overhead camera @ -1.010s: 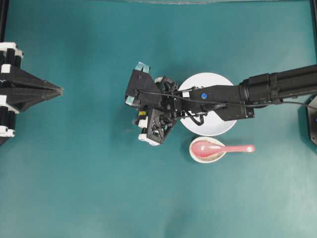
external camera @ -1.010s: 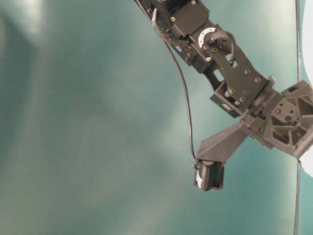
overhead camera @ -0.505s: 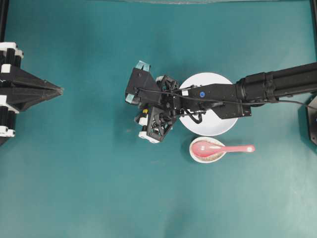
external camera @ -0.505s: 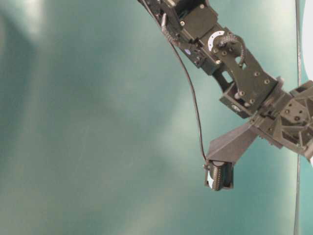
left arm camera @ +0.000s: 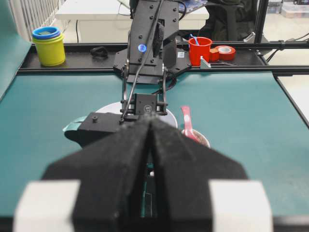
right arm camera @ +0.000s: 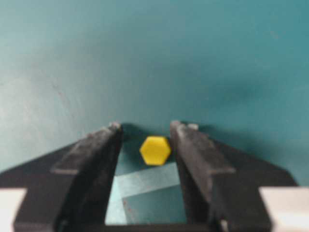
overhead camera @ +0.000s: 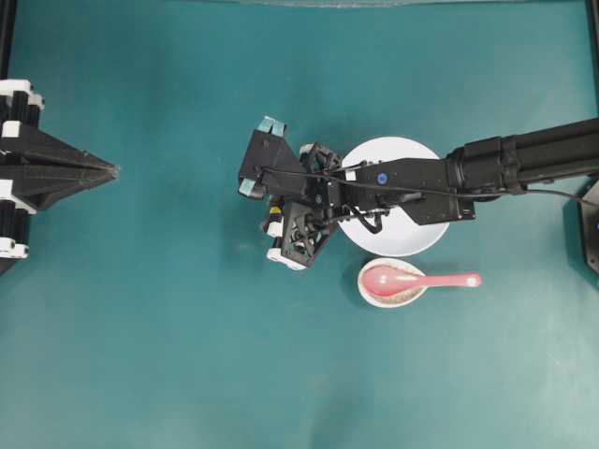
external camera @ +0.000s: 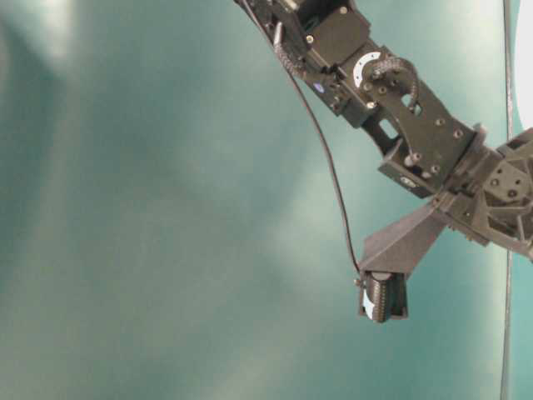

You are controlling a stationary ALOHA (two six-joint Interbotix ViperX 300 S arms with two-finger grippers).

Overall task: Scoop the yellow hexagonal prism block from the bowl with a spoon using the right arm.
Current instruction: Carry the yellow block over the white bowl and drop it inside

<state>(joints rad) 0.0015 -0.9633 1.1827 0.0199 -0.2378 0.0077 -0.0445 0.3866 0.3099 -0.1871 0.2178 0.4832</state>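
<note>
Overhead: my right gripper [overhead camera: 271,192] hangs left of the bowl [overhead camera: 404,239]; the spoon [overhead camera: 412,279] lies untouched in its spoon rest [overhead camera: 372,297]

Table level: my right arm shows, its fingers out of view

Left wrist: my left gripper [left arm camera: 150,145] is pressed closed (parked)

Right wrist: jaws wide, yellow hexagonal prism block [right arm camera: 155,150] between the tips on the mat, ungripped

Progress: I judge scooping not begun; block outside the bowl

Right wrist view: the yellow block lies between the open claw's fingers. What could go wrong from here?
The yellow block sits at the right claw's fingertips; being tiny, it may squirt out on closing. The right arm stretches over the bowl, near the spoon; a low sweep might knock either.
</note>
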